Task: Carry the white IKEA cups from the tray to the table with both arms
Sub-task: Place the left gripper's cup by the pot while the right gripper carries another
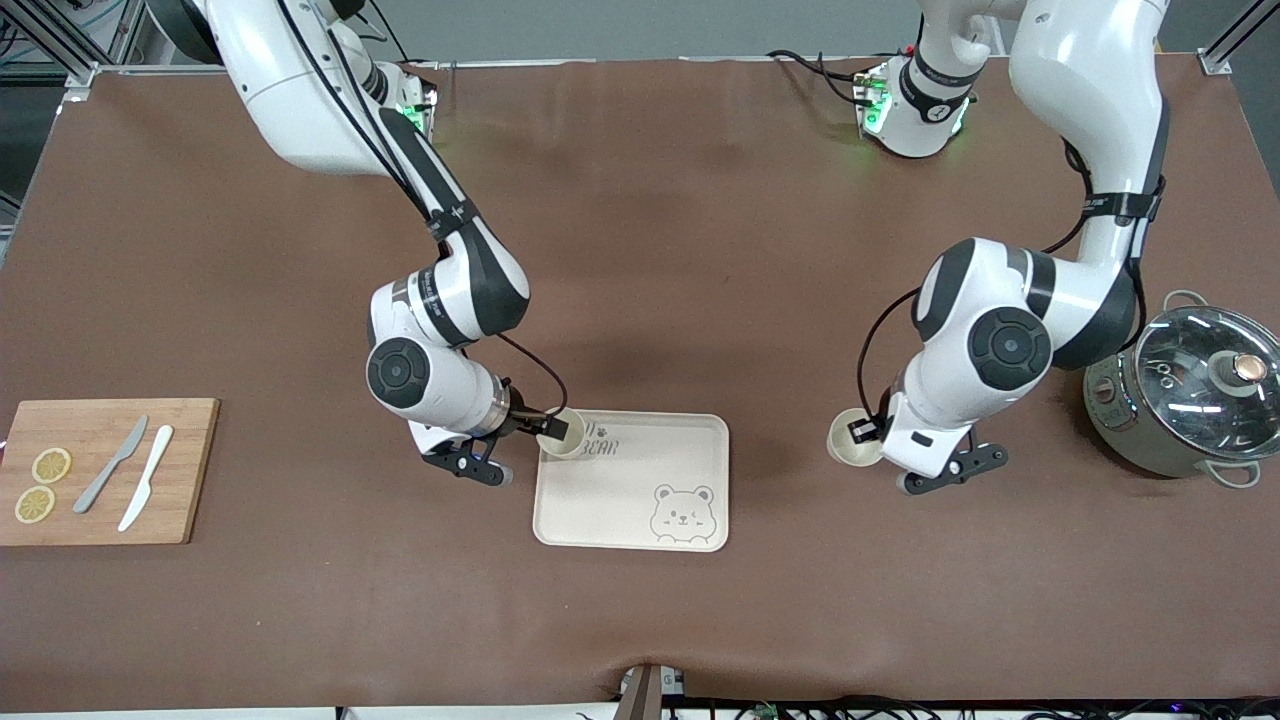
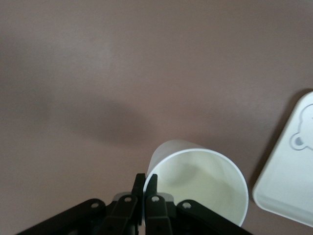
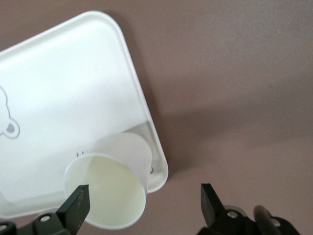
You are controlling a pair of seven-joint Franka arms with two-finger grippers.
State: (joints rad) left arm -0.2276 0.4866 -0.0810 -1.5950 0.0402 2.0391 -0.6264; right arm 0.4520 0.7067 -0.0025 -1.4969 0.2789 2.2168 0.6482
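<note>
One white cup (image 1: 562, 432) stands on the corner of the cream bear tray (image 1: 620, 500) nearest the right arm. My right gripper (image 1: 545, 428) is open beside it. In the right wrist view the cup (image 3: 110, 183) sits by one finger (image 3: 78, 203), the gripper (image 3: 144, 193) spread wide over the tray's (image 3: 63, 88) corner. My left gripper (image 1: 865, 432) is shut on the rim of the second white cup (image 1: 853, 452), over the brown table between the tray and the pot. In the left wrist view the fingertips (image 2: 152, 181) of my left gripper (image 2: 145, 180) pinch the cup's (image 2: 200, 181) wall.
A steel pot with a glass lid (image 1: 1190, 395) stands at the left arm's end, close to the left arm's elbow. A wooden cutting board (image 1: 105, 470) with two lemon slices, a grey knife and a white knife lies at the right arm's end. The tray's edge (image 2: 288, 191) shows in the left wrist view.
</note>
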